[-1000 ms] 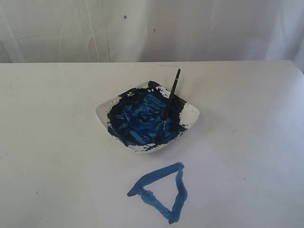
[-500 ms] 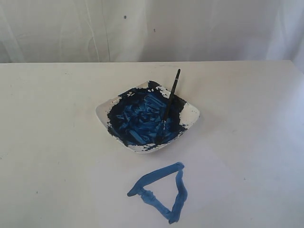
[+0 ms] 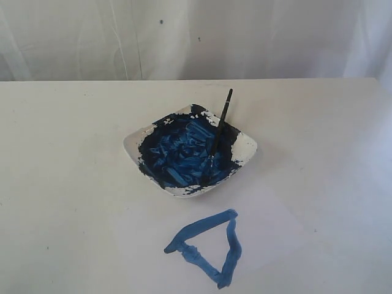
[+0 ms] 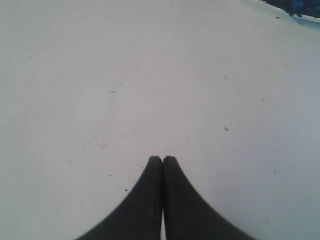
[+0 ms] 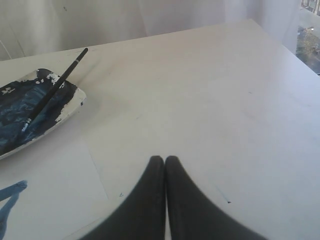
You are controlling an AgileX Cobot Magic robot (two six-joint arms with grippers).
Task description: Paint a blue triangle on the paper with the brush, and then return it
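Observation:
A blue triangle [image 3: 208,248] of thick strokes lies on the white paper [image 3: 269,226] at the front of the table. Behind it the black brush [image 3: 219,133] leans in the white dish [image 3: 246,147] of dark-blue paint, handle pointing up and away. In the right wrist view the brush [image 5: 52,90] rests in the dish [image 5: 70,107], and the paper [image 5: 55,190] shows a corner of the triangle [image 5: 10,195]. My right gripper [image 5: 165,159] is shut and empty, over bare table beside the paper. My left gripper [image 4: 162,159] is shut and empty over bare table. Neither arm shows in the exterior view.
A white curtain [image 3: 196,37] hangs behind the table's far edge [image 3: 196,79]. The table's right edge [image 5: 285,47] shows in the right wrist view. A bit of the dish [image 4: 295,7] shows at the corner of the left wrist view.

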